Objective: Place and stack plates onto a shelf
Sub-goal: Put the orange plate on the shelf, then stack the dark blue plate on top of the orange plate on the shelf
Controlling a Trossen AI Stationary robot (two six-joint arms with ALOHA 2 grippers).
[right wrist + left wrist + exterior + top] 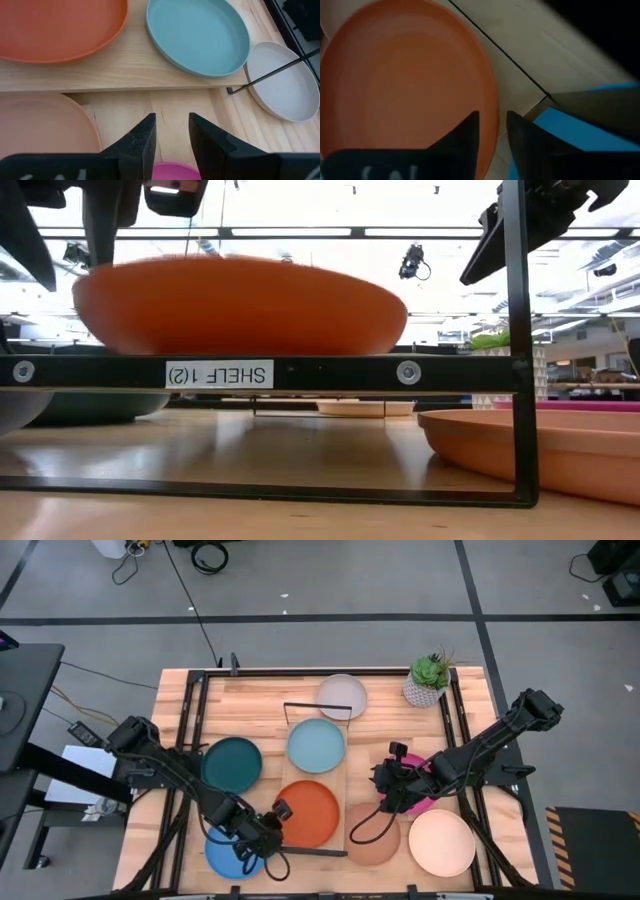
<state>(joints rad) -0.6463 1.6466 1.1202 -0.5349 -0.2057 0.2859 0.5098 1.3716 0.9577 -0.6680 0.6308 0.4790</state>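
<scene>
The shelf (345, 780) holds a light blue plate (316, 745) at its far part and an orange plate (307, 812) at its near part, both resting flat on the board. My left gripper (492, 120) is open at the orange plate's left rim (492, 100), one finger over the plate and one outside it. I cannot see it touching the plate. My right gripper (172, 120) stands open right of the shelf, above the table, with nothing between its fingers. A magenta plate (425, 790) lies under it.
On the table around the shelf lie a dark teal plate (232, 762), a bright blue plate (232, 855), a greyish white plate (342, 695), a tan-brown plate (372, 835) and a peach-cream plate (441, 842). A potted plant (430, 680) stands at the far right.
</scene>
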